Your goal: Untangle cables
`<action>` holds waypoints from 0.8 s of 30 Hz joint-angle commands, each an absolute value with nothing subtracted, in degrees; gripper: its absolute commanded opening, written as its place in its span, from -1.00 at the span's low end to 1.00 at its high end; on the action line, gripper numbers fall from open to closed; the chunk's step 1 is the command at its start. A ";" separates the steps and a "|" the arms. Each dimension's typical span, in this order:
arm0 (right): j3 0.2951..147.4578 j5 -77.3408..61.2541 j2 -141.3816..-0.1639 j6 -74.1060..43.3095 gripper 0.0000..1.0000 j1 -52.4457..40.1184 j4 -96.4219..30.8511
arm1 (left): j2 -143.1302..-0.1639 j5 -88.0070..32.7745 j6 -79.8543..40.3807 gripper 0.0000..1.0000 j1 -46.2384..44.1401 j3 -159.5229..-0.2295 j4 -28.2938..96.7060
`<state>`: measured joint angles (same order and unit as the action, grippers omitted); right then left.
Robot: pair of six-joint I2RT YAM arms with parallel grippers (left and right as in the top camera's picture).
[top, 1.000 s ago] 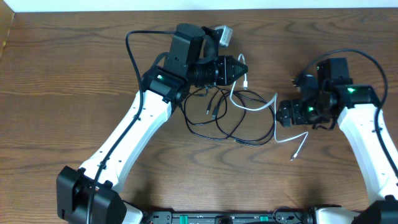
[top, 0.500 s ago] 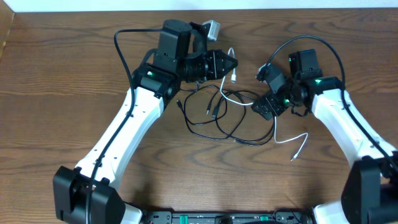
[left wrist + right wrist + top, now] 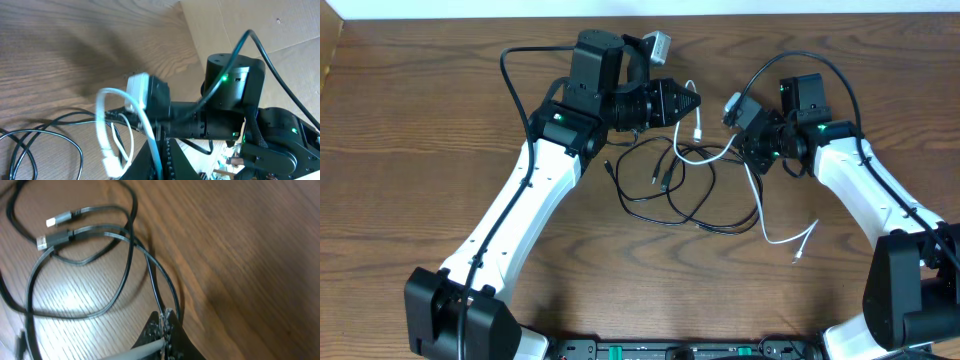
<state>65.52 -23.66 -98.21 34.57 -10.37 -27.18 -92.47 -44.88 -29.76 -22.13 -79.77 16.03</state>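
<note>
- Pinching white cable (image 3: 785,241) in both grippers: left gripper (image 3: 688,101) clamped near its connector end, right gripper (image 3: 748,152) clamped mid-span.
- Span runs left-right btwn them; right arm nearer the tangle.
- Just below, black cable (image 3: 650,215) loops lie on the tabletop (image 3: 420,150), crossing the white; bare wood either side for pulling apart.
</note>
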 commanded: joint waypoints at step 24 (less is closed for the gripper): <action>97.80 -13.61 -84.33 -5.54 -0.97 14.35 -37.39 | -91.92 -43.94 -24.99 0.93 -21.80 -80.49 19.64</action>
